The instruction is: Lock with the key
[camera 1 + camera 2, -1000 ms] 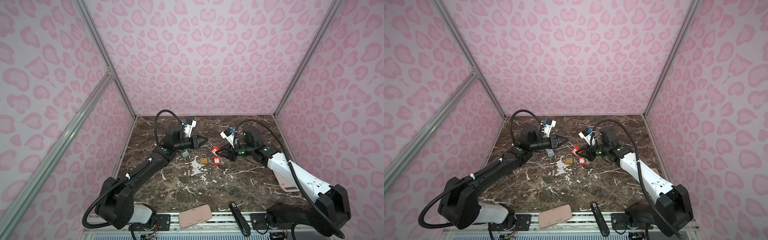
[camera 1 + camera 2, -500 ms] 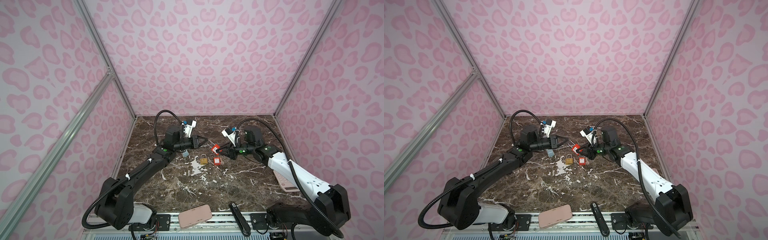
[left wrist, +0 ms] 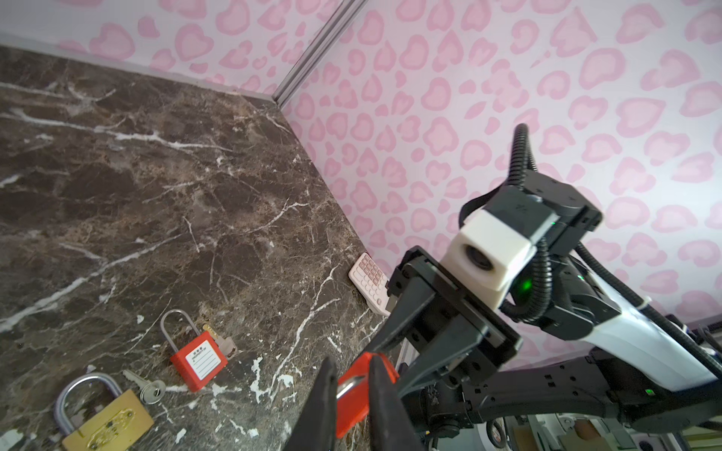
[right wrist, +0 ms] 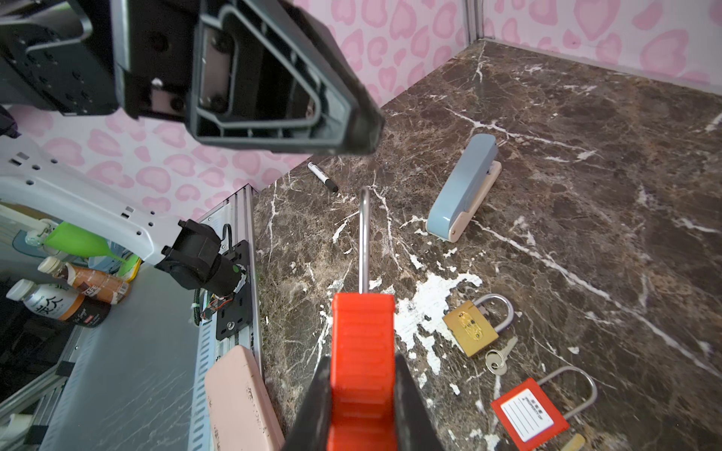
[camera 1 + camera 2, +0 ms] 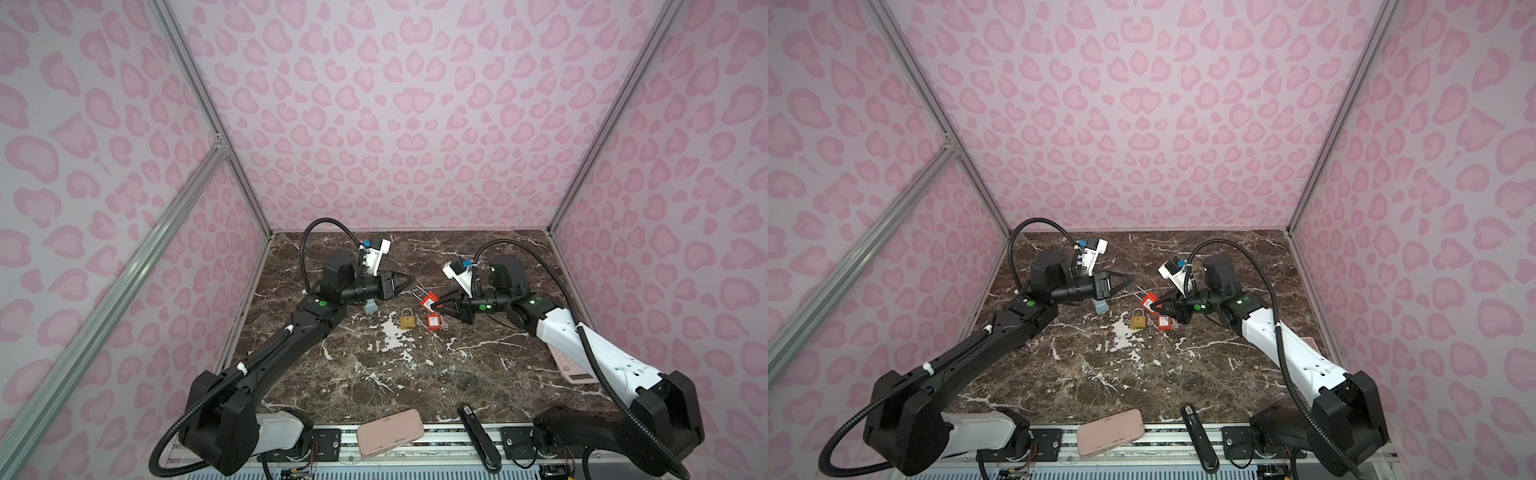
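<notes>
My right gripper [image 4: 361,361] is shut on the body of a red padlock [image 4: 363,343], held above the marble with its steel shackle [image 4: 364,234] pointing at the left gripper [image 5: 411,283]. The left gripper's [image 3: 351,361] fingers stand slightly apart with nothing between them, just short of the shackle tip. The lock shows through their gap [image 3: 353,406]. No key shows in the held lock. A silver key [image 3: 150,390] lies beside a brass padlock [image 3: 107,425]. A beige-headed key [image 3: 226,345] lies beside a second red padlock [image 3: 199,361] lying on the table.
A blue-grey stapler [image 4: 463,187] lies under the left wrist and a marker [image 4: 322,177] near the left wall. A pink calculator [image 5: 571,365] sits under the right forearm. A pink case [image 5: 390,432] and a black stapler [image 5: 478,436] rest on the front rail.
The right gripper has carried the red padlock a little toward the left gripper. The left gripper has stayed about in place; its fingers are still slightly apart.
</notes>
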`<state>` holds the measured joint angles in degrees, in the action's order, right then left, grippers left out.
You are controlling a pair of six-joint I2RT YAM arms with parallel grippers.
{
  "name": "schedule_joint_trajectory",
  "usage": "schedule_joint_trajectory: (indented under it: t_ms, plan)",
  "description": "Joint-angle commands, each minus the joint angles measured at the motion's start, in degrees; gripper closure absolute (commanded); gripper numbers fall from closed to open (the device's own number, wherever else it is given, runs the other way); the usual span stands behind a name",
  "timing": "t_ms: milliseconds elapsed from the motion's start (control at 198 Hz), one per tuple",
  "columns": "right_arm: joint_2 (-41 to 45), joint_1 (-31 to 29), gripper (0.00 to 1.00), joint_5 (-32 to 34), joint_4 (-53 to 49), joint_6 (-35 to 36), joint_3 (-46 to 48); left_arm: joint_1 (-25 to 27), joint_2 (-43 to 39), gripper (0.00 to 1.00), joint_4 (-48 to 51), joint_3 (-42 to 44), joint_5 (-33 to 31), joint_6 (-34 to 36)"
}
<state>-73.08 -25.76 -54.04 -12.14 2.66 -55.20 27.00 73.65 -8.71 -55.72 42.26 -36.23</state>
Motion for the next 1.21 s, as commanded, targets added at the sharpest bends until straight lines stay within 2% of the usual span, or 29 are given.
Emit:
schedule_joint_trajectory:
  t_ms: [0,257,373,610,912,1054,1210]
  plan:
    - [1.18,-0.27,1.0,-3.37,2.22,5.58,0.88,-0.28,-2.46,0.79,7.08,-1.56,1.77,7.69]
    - [1.07,-2.47,1.0,-5.72,-4.01,12.58,-1.17,-0.29,-5.45,0.66,28.22,-6.92,3.68,22.88]
    - [0.27,-3.02,1.0,-6.78,-8.39,15.21,-3.19,-0.27,-8.59,0.65,30.95,-5.07,4.09,26.2]
    - [-1.88,-4.22,1.0,-9.55,-9.25,14.84,-4.69,-0.28,-13.7,0.65,25.85,1.32,3.35,23.16]
    - [-4.05,-4.55,1.0,-15.75,-8.68,12.88,-5.8,-0.24,-13.89,0.66,24.96,1.78,3.91,21.35]
    - [-5.14,-4.97,1.0,-15.97,-10.58,13.55,-6.64,-0.24,-13.14,0.79,25.1,1.09,4.49,20.85]
    - [-5.74,-5.17,1.0,-15.65,-10.61,13.28,-7.03,-0.23,-11.97,0.85,25.77,0.75,5.23,20.94]
